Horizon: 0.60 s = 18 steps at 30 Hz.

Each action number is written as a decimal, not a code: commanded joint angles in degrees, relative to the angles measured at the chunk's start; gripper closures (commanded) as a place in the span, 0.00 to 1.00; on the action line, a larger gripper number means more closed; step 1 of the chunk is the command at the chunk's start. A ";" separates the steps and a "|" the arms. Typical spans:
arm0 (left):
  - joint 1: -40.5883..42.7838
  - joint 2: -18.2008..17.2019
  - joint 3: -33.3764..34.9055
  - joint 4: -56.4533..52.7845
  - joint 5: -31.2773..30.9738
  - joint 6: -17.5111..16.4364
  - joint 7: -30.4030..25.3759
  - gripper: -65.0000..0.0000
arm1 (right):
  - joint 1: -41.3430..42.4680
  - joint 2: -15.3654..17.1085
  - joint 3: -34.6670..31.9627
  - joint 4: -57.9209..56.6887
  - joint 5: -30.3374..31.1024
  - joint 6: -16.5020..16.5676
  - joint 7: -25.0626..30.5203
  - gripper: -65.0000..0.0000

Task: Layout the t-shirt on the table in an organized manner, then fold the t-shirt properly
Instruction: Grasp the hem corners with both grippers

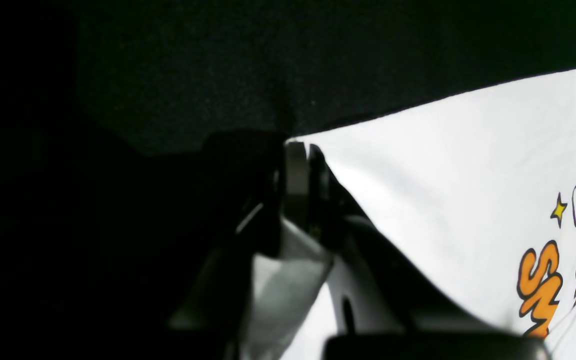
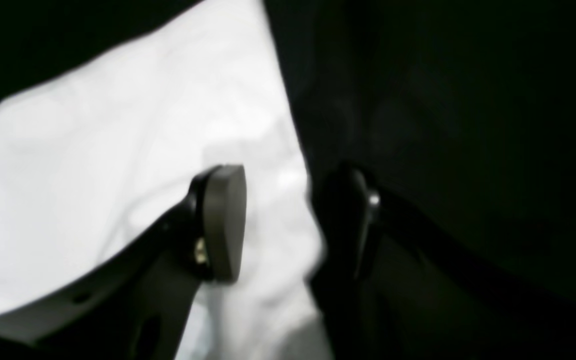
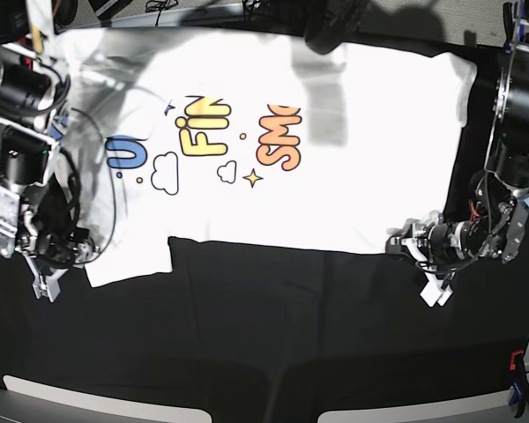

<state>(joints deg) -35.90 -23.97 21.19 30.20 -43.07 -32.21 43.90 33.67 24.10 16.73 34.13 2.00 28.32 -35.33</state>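
Note:
The white t-shirt lies spread on the black table with its print facing up. In the left wrist view, my left gripper is shut on a corner of the t-shirt, with white cloth bunched below the fingers. In the base view, the left gripper sits at the shirt's bottom-right corner. My right gripper stands open astride the edge of the t-shirt, one finger over cloth, the other over the table. In the base view the right gripper is at the left sleeve.
A red and blue clip sits at the table's right edge and another blue clip at the top right. Cables lie beyond the far edge. Bare black cloth stretches in front of the shirt.

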 commanded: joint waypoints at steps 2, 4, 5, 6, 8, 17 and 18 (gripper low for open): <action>-0.44 -0.33 0.15 -0.04 2.56 0.68 2.78 1.00 | 1.01 0.24 0.13 0.76 0.55 0.31 1.07 0.56; -0.44 -0.35 0.15 -0.07 2.56 0.68 2.80 1.00 | 0.44 -0.37 0.13 0.76 0.55 0.28 1.07 0.56; -0.44 -0.35 0.15 -0.07 2.56 0.68 2.80 1.00 | 0.37 -0.68 0.13 0.76 0.55 0.33 0.92 0.59; -0.44 -0.35 0.15 -0.07 2.56 0.68 2.78 1.00 | 0.20 -0.85 0.13 0.76 0.57 0.33 0.79 0.64; -0.44 -0.35 0.15 -0.07 2.58 0.68 2.80 1.00 | 0.13 -1.11 0.13 0.76 1.07 0.33 0.50 0.78; -0.61 -0.35 0.15 -0.07 2.58 0.68 1.22 1.00 | 1.60 -1.09 0.13 0.90 3.13 0.46 -0.02 1.00; -0.76 -0.35 0.15 -0.04 2.58 0.68 1.03 1.00 | 2.01 -1.09 0.13 0.90 3.13 0.48 -0.02 1.00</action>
<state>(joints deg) -35.92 -23.99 21.19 30.20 -42.98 -32.21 43.42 33.67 22.65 16.84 34.33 4.56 27.90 -35.64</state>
